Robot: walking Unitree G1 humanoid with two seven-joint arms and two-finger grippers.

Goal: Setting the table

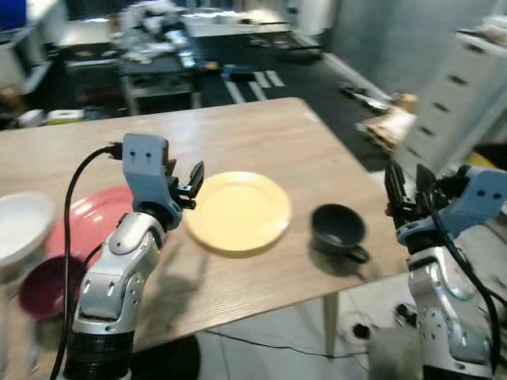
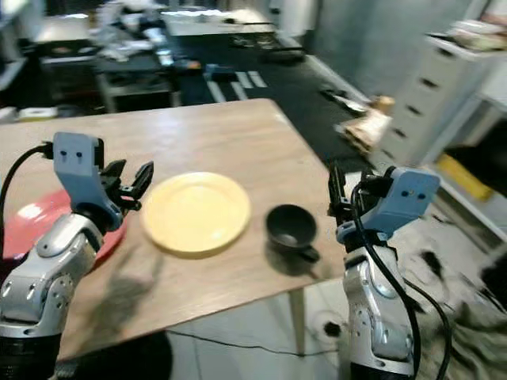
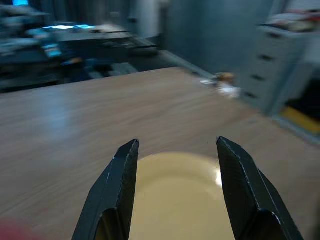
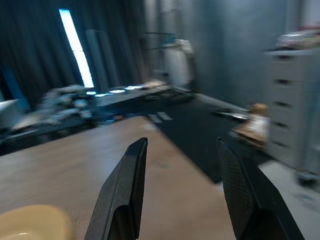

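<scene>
One yellow plate [image 1: 238, 210] lies mid-table on the wooden table [image 1: 261, 134]. To the plate's right: one dark cup [image 1: 339, 229], near the table edge. To its left: one red plate [image 1: 89, 222], then one white bowl [image 1: 21, 225] and one maroon bowl [image 1: 46, 286]. Left gripper [image 1: 188, 185] hovers at the yellow plate's left rim, fingers apart, empty. Right gripper [image 4: 182, 187] raised past the cup, off the table edge, fingers apart, empty.

Both arms are silver, jointed metal shells with rounded segments, each ending in a pale blue-grey boxy wrist block. A black cable loops from the left block at 9 o'clock; another runs down the right forearm. The jaws are long, flat, black and tapered.
</scene>
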